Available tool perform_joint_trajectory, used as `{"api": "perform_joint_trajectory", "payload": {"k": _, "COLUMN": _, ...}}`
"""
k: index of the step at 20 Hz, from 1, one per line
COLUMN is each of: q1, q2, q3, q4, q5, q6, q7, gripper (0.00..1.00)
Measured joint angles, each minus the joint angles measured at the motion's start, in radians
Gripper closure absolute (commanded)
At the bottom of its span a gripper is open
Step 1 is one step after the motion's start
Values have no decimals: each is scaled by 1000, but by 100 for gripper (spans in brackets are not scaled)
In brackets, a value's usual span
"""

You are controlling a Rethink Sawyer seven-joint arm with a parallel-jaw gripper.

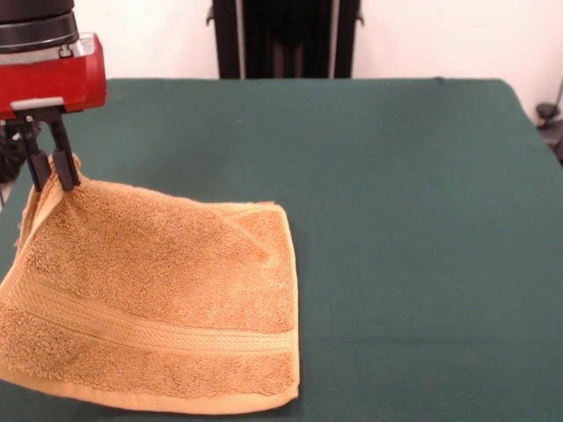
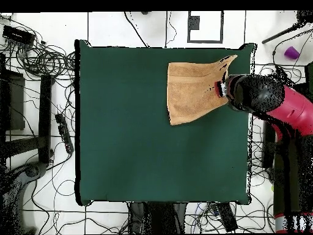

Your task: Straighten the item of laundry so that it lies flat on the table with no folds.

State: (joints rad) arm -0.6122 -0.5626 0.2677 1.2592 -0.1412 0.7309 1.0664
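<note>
Green cloth covered the whole table (image 1: 396,220), plain and dark, and we saw it run wide and bare across most of the front view. Behind its far edge stood a white wall and a black stand (image 1: 286,40). From overhead, we found the table ringed by a pale tiled floor (image 2: 110,27) strewn with black cables (image 2: 40,58).

We noted the orange-tan terry towel (image 1: 158,299) lying at one corner of the table, at the lower left of the front view and at the top right of the overhead view. Its woven band (image 1: 149,334) ran near the edge closest to the front camera. Most of the towel lay on the cloth, but one corner was drawn up off the surface.

We saw the gripper (image 1: 49,171), black fingers under a red housing, pinched closed on that raised corner, with the fabric sloping down from it.
</note>
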Motion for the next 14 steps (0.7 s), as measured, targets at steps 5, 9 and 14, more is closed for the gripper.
{"api": "perform_joint_trajectory", "payload": {"k": 5, "q1": 0, "q2": 0, "q3": 0, "q4": 0, "q5": 0, "q6": 2, "q7": 0, "gripper": 100}}
{"api": "perform_joint_trajectory", "payload": {"k": 9, "q1": 1, "q2": 0, "q3": 0, "q4": -2, "q5": -1, "q6": 9, "q7": 0, "gripper": 100}}
{"api": "perform_joint_trajectory", "payload": {"k": 14, "q1": 1, "q2": -1, "q3": 0, "q4": -2, "q5": 0, "q6": 9, "q7": 0, "gripper": 0}}
